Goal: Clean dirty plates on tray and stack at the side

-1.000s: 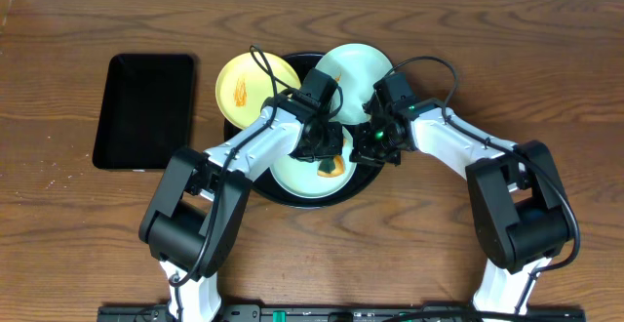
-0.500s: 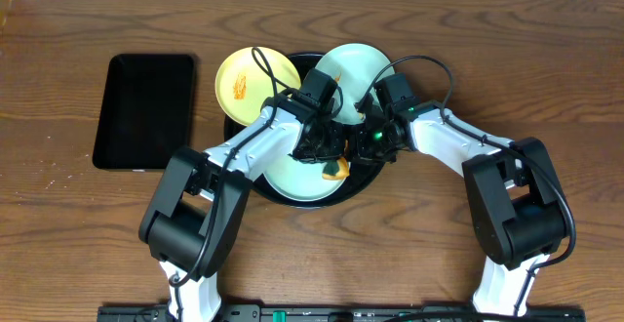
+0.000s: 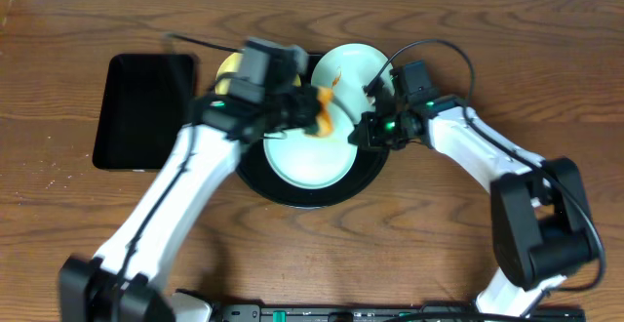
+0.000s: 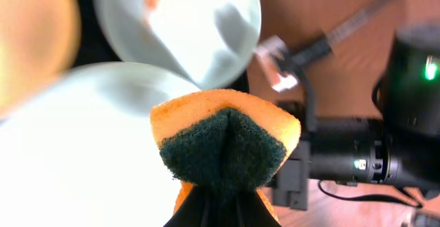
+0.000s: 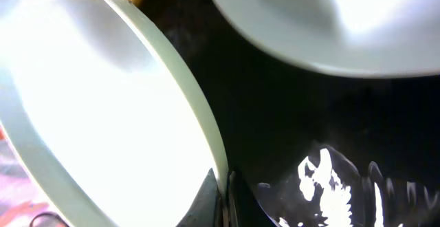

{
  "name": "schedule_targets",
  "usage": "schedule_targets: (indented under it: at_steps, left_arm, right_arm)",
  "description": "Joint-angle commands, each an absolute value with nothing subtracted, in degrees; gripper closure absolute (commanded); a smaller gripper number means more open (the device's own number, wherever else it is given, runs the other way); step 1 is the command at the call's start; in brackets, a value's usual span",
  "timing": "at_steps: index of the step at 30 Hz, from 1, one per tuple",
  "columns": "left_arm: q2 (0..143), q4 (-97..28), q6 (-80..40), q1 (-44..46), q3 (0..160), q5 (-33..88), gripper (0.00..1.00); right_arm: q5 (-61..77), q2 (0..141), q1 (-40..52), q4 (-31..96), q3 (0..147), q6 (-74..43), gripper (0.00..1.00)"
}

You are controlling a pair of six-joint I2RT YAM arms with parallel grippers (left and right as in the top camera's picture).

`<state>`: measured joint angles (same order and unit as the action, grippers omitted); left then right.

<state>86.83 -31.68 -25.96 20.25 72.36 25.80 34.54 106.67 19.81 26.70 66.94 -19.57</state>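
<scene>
My left gripper (image 3: 310, 115) is shut on an orange sponge (image 4: 223, 141) with a dark green scouring face, held over the far edge of a mint plate (image 3: 310, 158) that lies in the round black tray (image 3: 314, 197). My right gripper (image 5: 225, 194) is shut on that plate's right rim (image 5: 206, 137). A second mint plate (image 3: 353, 68) with an orange smear leans on the tray's far rim. The pale yellow plate (image 3: 227, 72) at the far left of the tray is mostly hidden by my left arm.
A smaller black rectangular tray (image 3: 144, 110) lies on the wooden table to the left. My right arm (image 4: 385, 144) and its cable fill the space just right of the sponge. Bare wood (image 3: 546, 59) surrounds the round tray.
My left arm has lifted the sponge off the right part of the tray plate and swung it toward the far rim. My right gripper keeps its hold on the plate's rim.
</scene>
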Motion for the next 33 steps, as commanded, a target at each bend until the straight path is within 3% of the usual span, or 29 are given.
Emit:
schedule_targets:
  at_steps: [1,7,16,33]
  left_arm:
    - [83.2,-33.39,-26.85,15.79,72.4,26.41,0.93]
    - [82.06,-37.28,-26.13,9.56,72.4,26.39,0.93]
    - [83.26,-38.15,-25.08,8.64,72.34,26.35,0.93]
    - [83.26,-38.17,-25.08,8.64,72.34,25.91,0.93]
  right_arm:
    - [30.39,102.76,19.38,26.52,66.96,-17.04,0.99]
    - [19.68,97.91,19.59,25.39,66.96,-15.55,0.99]
    - [2.26,92.84,22.65,21.32,66.96,-15.57,0.99]
    - [-35.46,89.56,39.64,22.31,66.96,-12.71,0.99]
